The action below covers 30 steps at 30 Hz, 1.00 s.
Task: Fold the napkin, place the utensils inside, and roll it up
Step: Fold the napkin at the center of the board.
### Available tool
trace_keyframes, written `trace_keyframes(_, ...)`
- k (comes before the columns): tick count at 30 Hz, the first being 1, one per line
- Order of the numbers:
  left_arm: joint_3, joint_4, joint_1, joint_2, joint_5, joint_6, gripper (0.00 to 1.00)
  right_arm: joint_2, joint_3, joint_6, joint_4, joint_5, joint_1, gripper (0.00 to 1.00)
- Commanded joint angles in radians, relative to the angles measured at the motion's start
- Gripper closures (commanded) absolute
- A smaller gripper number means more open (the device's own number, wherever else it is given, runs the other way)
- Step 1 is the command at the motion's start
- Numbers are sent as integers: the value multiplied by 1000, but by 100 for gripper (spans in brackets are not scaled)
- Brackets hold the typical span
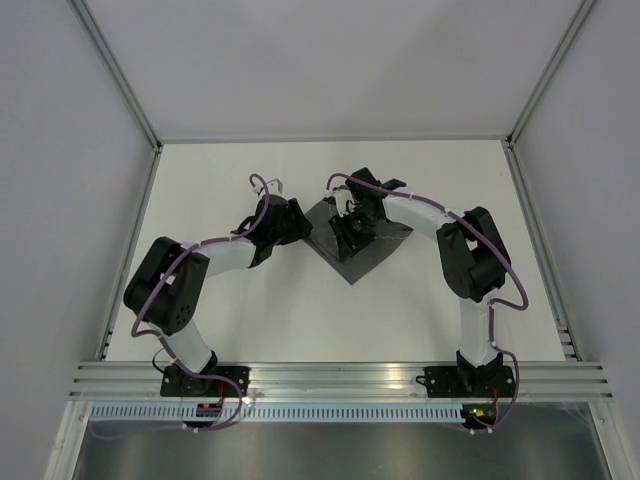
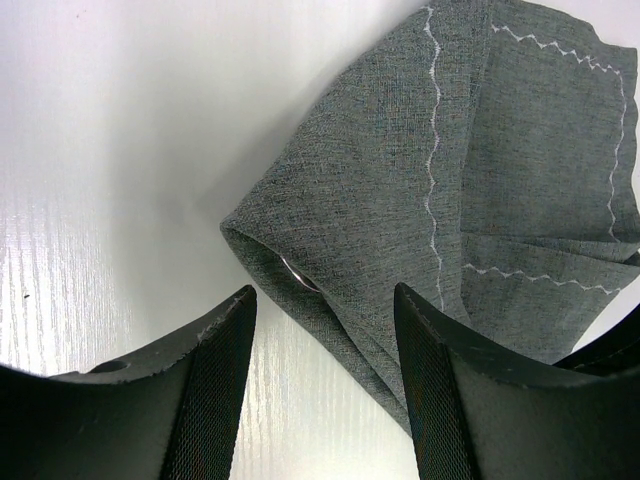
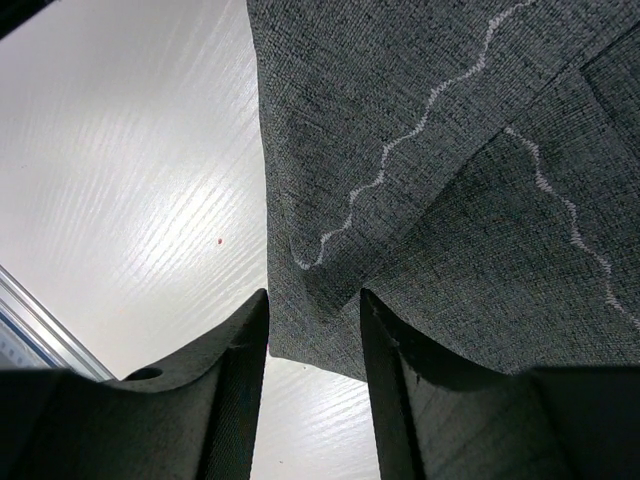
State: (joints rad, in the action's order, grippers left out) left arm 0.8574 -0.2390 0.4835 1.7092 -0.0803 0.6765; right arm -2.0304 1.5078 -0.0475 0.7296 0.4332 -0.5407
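Note:
The dark grey napkin (image 1: 362,250) lies folded on the white table, its light zigzag hem showing in both wrist views. A thin silver sliver of the utensil (image 2: 296,273) peeks out of the fold at the napkin's (image 2: 400,180) left corner; the rest of it is hidden inside the cloth. My left gripper (image 2: 325,345) stands open just short of that corner, with bare table and the cloth's lower edge between its fingers. My right gripper (image 3: 313,335) is open too, its fingers straddling the napkin's (image 3: 420,200) near edge without pinching it. Seen from above, both grippers (image 1: 300,228) (image 1: 350,228) sit at the cloth.
White table (image 1: 250,310) inside a booth with white walls. An aluminium rail (image 1: 340,378) runs along the near edge where the arm bases are bolted. A metal strip (image 3: 40,325) shows at the lower left of the right wrist view.

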Motion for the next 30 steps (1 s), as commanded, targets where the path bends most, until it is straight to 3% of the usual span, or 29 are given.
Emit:
trace_keyframes(1, 37, -2, -6, 18, -10, 29, 38, -19, 29, 18, -10, 18, -2, 55)
trace_keyframes(9, 48, -10, -11, 43, -9, 31, 38, 9, -14, 8, -19, 10, -2, 77)
trace_keyframes(13, 60, -8, -13, 56, -6, 29, 38, 29, -31, -5, -9, -2, -1, 84)
trace_keyframes(30, 127, 35, -26, 116, -4, 14, 37, 98, -126, -35, -1, -28, -1, 90)
